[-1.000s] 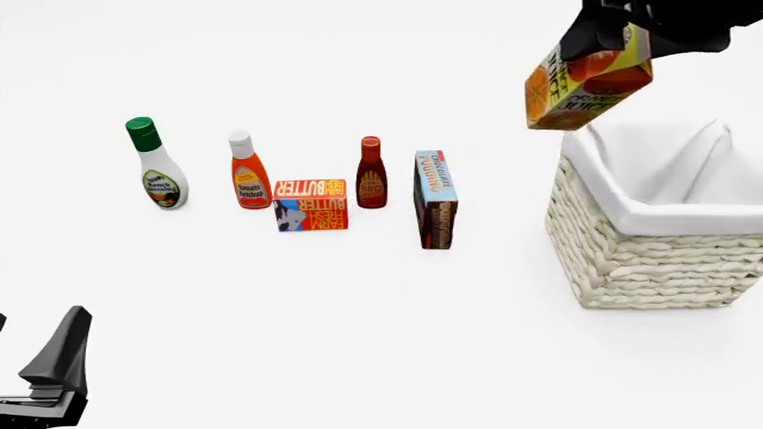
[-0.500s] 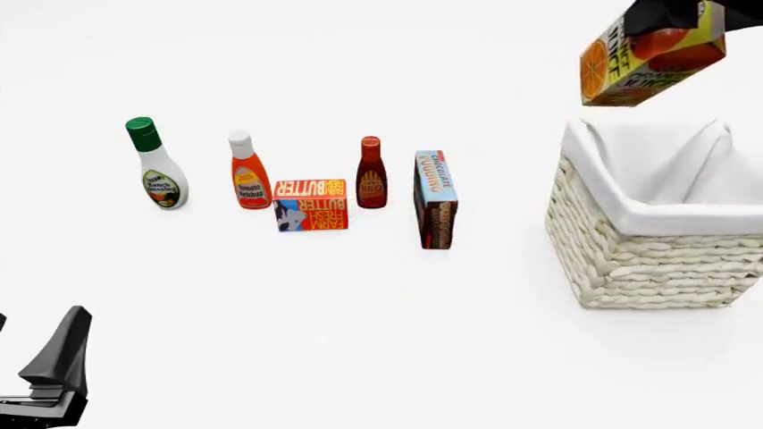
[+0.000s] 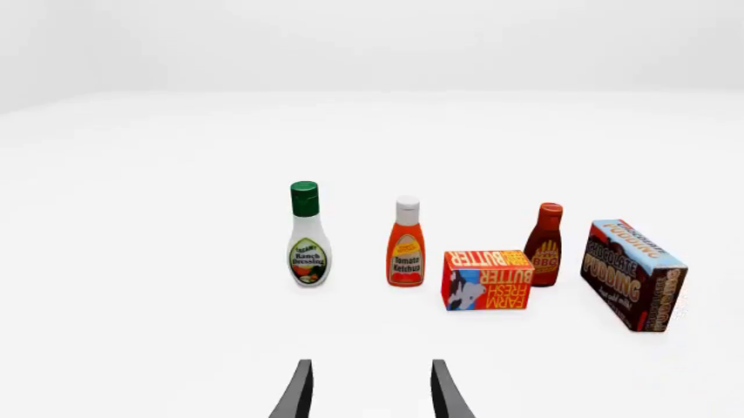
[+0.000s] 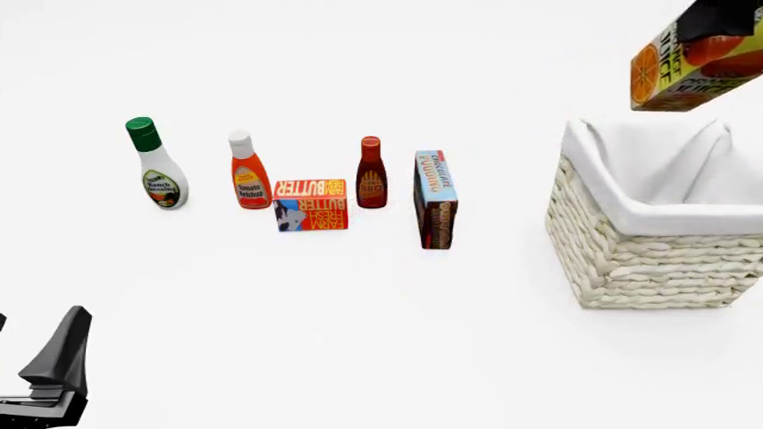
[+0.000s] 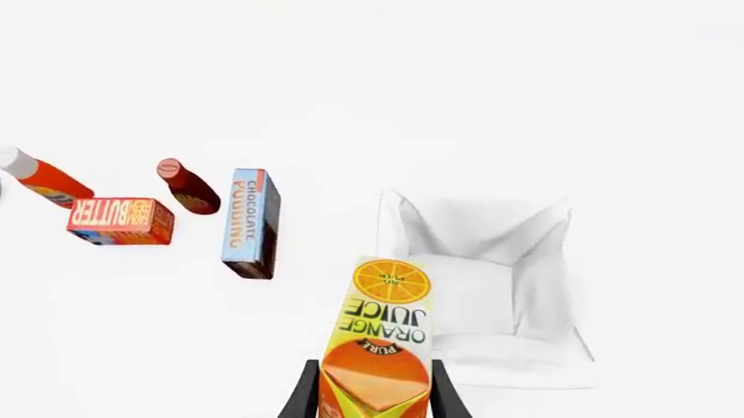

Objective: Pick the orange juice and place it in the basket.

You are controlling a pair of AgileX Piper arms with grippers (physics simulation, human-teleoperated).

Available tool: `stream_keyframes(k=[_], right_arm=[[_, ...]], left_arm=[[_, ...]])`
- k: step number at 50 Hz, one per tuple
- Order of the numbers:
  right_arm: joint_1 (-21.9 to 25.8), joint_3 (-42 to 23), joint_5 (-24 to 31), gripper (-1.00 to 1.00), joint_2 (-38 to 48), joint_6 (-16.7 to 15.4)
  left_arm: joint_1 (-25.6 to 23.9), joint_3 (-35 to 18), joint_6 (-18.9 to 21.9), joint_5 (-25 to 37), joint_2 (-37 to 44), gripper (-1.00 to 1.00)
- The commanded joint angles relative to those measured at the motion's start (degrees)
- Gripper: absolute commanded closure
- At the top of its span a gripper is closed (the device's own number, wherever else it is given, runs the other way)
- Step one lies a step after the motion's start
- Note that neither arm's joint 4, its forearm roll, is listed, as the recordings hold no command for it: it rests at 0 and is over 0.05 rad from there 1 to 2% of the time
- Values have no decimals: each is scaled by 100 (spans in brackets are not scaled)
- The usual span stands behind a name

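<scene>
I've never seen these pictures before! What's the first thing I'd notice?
Probably the bright orange juice carton, tilted and held up in the air by the right gripper, above the basket. Next comes the big cream wicker basket with its white cloth lining, at the right of the table. Then the little row of bottles and boxes to its left, from the green-capped ranch dressing to the chocolate pudding box.

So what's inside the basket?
Only white cloth lining shows inside the basket. The orange juice hangs above it in the right tool. The near wall hides the bottom.
</scene>
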Motion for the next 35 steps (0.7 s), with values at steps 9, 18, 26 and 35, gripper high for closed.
stream_keyframes(k=[9, 18, 26, 35], right_arm=[[-526, 370, 0, 100, -168, -18], [-752, 592, 0, 100, -166, -67], [-1071, 717, 0, 100, -184, -217], [-1045, 623, 0, 100, -39, -143]], left_arm=[[-2, 5, 1, -3, -4, -100], [-1, 5, 3, -3, -4, -100], [-2, 5, 3, -3, -4, -100], [-2, 5, 1, -3, -4, -100]])
